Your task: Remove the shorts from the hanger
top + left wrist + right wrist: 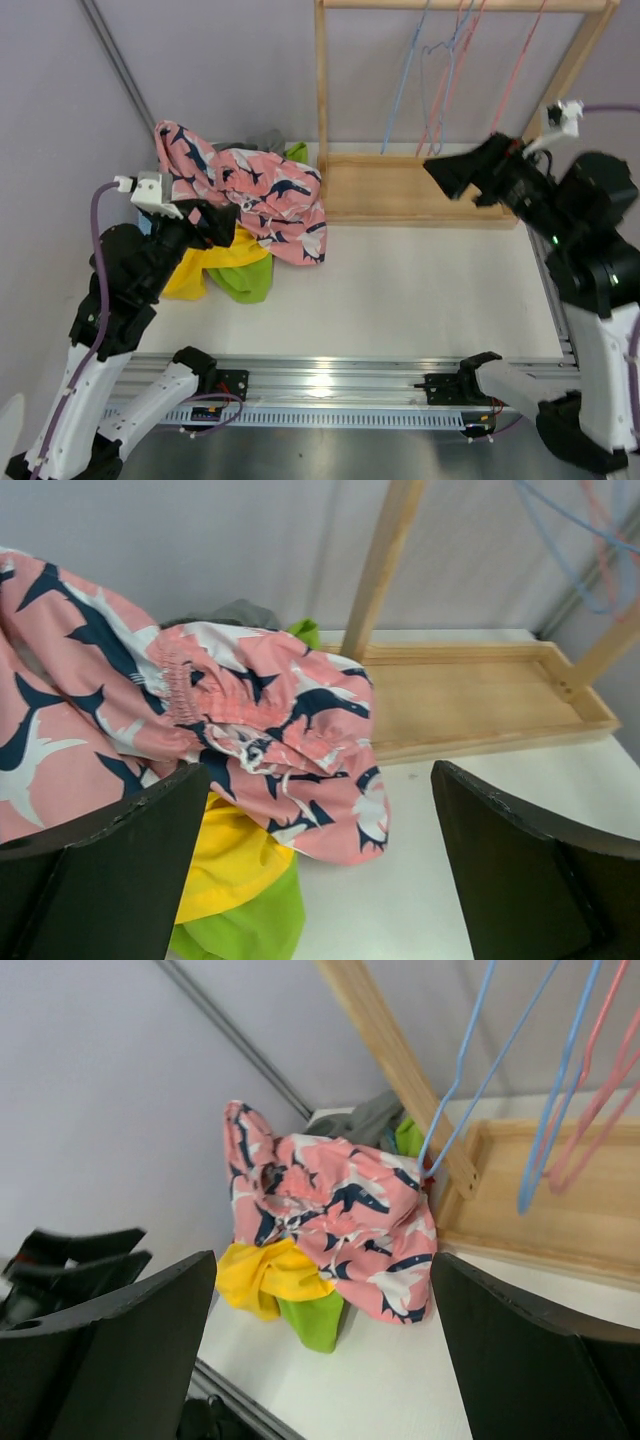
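The shorts lie in a heap at the table's left rear. The pink shorts with a navy-and-white print (pixel 262 195) are on top, over the yellow shorts (pixel 212 265) and the lime green shorts (pixel 248 283). A bit of the dark grey shorts (pixel 258 141) shows behind; the light blue ones are mostly hidden. My left gripper (pixel 214 226) is open and empty at the heap's left front edge, with the pink shorts (pixel 250 730) just ahead of it (pixel 318 780). My right gripper (pixel 452 172) is open and empty, raised by the rack, looking at the heap (pixel 335 1210). Blue (pixel 480 1090) and pink hangers (pixel 590 1090) hang bare.
A wooden rack with a tray base (pixel 420 190) stands at the back right, its posts (pixel 321 80) rising to a top rail. Wire hangers (pixel 440 70) dangle from it. A metal rail (pixel 330 385) runs along the near edge. A grey wall stands behind.
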Motion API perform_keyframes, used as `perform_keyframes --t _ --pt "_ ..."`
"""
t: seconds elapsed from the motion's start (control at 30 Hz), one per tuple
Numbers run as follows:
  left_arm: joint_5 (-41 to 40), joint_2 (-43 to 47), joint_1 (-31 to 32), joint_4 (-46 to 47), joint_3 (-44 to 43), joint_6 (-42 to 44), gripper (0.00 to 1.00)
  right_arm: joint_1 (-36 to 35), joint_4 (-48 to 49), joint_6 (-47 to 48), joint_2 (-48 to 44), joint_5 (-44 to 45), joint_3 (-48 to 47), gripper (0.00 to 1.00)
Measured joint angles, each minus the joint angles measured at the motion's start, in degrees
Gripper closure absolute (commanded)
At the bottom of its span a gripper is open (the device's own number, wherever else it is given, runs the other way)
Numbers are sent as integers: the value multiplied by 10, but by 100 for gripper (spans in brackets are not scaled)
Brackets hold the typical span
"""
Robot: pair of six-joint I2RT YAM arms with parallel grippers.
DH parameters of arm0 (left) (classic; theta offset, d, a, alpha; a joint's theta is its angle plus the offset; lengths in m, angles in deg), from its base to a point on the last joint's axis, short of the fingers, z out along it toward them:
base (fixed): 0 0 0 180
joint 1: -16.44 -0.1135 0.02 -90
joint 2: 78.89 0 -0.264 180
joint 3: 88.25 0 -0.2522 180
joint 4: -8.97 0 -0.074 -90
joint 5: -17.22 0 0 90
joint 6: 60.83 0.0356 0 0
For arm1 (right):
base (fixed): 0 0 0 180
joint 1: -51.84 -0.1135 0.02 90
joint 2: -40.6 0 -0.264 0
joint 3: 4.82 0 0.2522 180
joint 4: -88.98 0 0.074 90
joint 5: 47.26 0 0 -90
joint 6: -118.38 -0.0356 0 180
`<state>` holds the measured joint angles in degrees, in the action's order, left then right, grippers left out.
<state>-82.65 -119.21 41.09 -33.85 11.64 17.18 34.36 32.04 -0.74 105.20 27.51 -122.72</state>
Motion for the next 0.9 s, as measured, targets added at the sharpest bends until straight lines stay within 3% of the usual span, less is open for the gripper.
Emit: perform_keyframes --t 0.2,0.37,0.6,0.9 --pt "79 77 2 -44 25 -16 1 -15 -38 48 -238 -11 138 1" --pt "87 123 2 -82 35 -15 1 -16 -114 96 -346 25 146 1" --pt "84 125 2 -115 35 -14 1 -16 -161 115 -369 54 178 1" --pt "60 125 2 -131 35 -4 1 -16 -146 115 -369 58 214 1"
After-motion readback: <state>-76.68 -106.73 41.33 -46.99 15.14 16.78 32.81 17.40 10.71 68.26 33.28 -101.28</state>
